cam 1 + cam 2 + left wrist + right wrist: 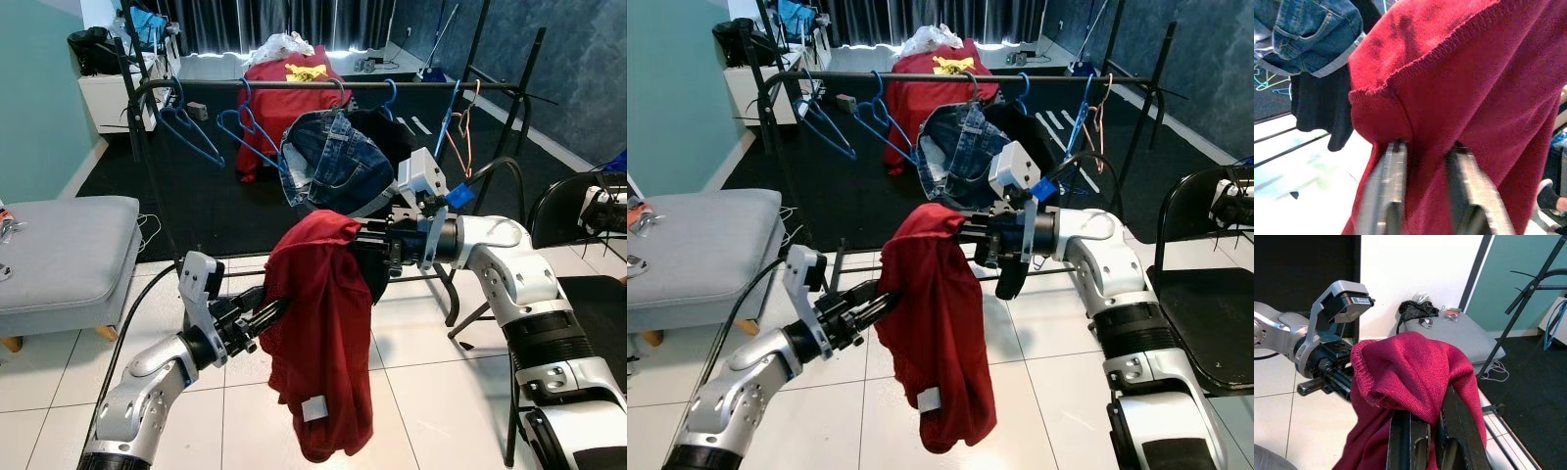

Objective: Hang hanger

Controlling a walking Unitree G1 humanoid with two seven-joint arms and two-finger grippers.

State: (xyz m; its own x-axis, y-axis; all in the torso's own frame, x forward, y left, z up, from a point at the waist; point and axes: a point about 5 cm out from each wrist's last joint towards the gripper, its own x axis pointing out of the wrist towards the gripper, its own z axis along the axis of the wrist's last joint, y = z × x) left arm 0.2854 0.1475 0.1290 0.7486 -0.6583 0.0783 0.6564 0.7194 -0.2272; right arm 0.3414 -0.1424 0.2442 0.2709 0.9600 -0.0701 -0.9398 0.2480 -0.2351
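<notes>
Both hands at a red knitted sweater (328,323) before a black clothes rail (323,86): right hand (1425,423) pinching its top, left hand (1422,156) open at its side. Grey cushioned bench (1459,333) behind, per right wrist view.

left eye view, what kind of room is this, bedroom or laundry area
Probably a room in a home used for drying or sorting clothes. A black clothes rack stands on a dark rug, with blue hangers and jeans on it, beside a grey cushioned seat. No bed is visible.
</notes>
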